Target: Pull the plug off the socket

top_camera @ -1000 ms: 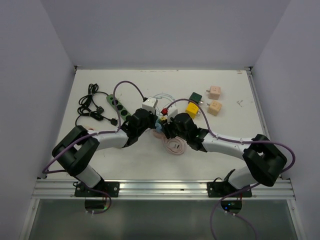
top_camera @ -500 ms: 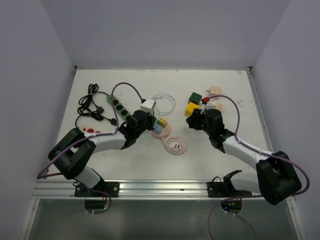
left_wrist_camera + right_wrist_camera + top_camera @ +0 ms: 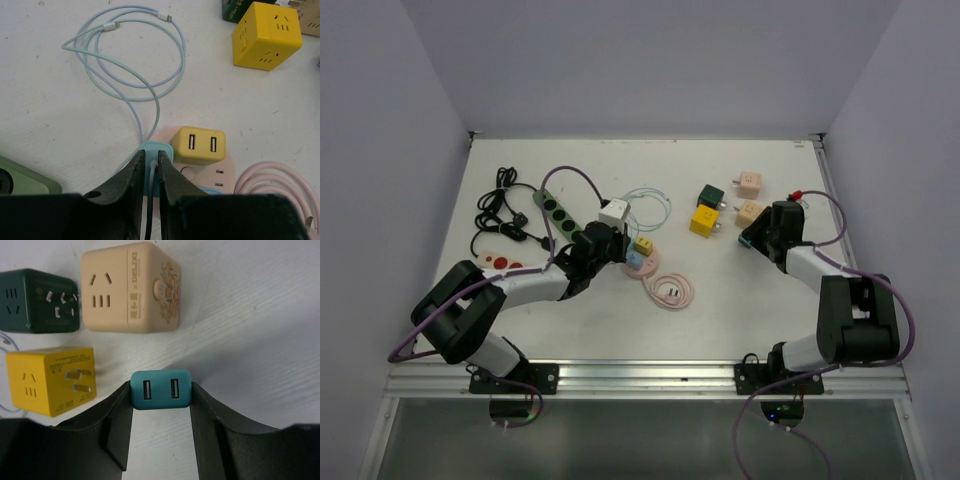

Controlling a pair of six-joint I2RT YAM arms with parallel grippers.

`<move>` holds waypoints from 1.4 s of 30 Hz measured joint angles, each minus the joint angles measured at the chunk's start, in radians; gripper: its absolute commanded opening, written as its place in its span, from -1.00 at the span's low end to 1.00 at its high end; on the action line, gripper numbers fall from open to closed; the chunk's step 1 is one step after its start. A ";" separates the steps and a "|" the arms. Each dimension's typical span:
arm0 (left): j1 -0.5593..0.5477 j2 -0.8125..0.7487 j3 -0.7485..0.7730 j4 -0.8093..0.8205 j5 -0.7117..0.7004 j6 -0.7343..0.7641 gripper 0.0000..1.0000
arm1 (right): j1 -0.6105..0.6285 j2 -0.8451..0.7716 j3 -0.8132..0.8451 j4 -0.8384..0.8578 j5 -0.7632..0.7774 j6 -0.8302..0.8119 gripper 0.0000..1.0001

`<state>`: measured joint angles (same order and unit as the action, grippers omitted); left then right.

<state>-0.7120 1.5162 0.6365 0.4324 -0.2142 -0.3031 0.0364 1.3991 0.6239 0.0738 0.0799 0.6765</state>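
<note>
Our right gripper (image 3: 161, 391) clamps the teal plug (image 3: 161, 388) by its ends, well apart from the pink socket (image 3: 222, 176) just ahead of our left gripper (image 3: 151, 157), whose grip we cannot tell.

1. Teal rounded plastic USB plug (image 3: 161, 389): looks smooth, with a soft satin sheen.
2. Yellow plastic cube adapter (image 3: 50, 381): looks smooth and matt; carries bare metal prongs that catch the light.
3. Beige plastic cube adapter (image 3: 131, 287): looks matt, with print and an embossed mark on one face.
4. Dark green plastic cube adapter (image 3: 37, 301): looks smooth and dull.
5. Pale pink round plastic socket base (image 3: 222, 176): looks smooth and faintly glossy.
6. Thin pale blue-green rubbery cable (image 3: 132, 55): looks sleek.
7. White table top (image 3: 50, 125): looks matt, scuffed and flecked.
</note>
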 measured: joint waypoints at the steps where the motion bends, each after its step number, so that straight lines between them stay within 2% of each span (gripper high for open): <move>1: 0.000 -0.001 0.000 -0.002 0.000 0.000 -0.58 | -0.013 0.035 0.024 -0.012 -0.015 0.007 -0.57; 3: 0.000 -0.002 0.000 -0.005 -0.001 0.000 -0.52 | -0.024 0.090 0.075 -0.014 -0.047 0.021 -0.44; 4: 0.000 -0.004 -0.001 -0.006 -0.003 0.000 -0.50 | -0.024 0.113 0.095 -0.014 -0.060 0.024 -0.21; 7: 0.000 -0.007 -0.006 -0.011 -0.004 0.000 -0.35 | -0.023 0.166 0.142 -0.013 -0.100 0.027 0.19; 8: 0.000 -0.008 -0.007 -0.012 -0.004 0.000 -0.24 | -0.023 0.178 0.154 -0.013 -0.109 0.029 0.24; 13: 0.003 -0.015 -0.013 -0.018 -0.011 -0.001 -0.14 | -0.023 0.193 0.192 -0.038 -0.145 0.022 0.55; 17: 0.004 -0.019 -0.013 -0.024 -0.018 -0.001 -0.05 | -0.023 0.159 0.204 -0.076 -0.150 0.015 0.56; 22: 0.005 -0.029 -0.021 -0.030 -0.018 -0.001 0.00 | -0.019 0.050 0.203 -0.114 -0.169 0.003 0.38; 25: 0.005 -0.042 -0.032 -0.029 -0.010 -0.001 0.04 | 0.008 -0.019 0.201 -0.090 -0.213 -0.035 0.34; 30: 0.005 -0.054 -0.047 -0.026 0.016 -0.001 0.06 | 0.179 -0.039 0.200 -0.032 -0.307 -0.177 0.27; 36: 0.005 -0.055 -0.060 -0.011 0.056 -0.001 -0.11 | 0.443 0.071 0.228 -0.023 -0.336 -0.378 0.15; 39: 0.005 -0.055 -0.061 -0.005 0.072 -0.001 -0.27 | 0.507 0.137 0.251 -0.022 -0.333 -0.455 0.14; 42: 0.005 -0.055 -0.061 -0.002 0.080 0.000 -0.32 | 0.539 0.184 0.276 -0.022 -0.327 -0.525 0.17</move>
<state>-0.7074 1.4612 0.5751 0.4301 -0.1345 -0.3035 0.5751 1.5829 0.9001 0.0517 -0.2466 0.1520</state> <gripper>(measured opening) 0.359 0.570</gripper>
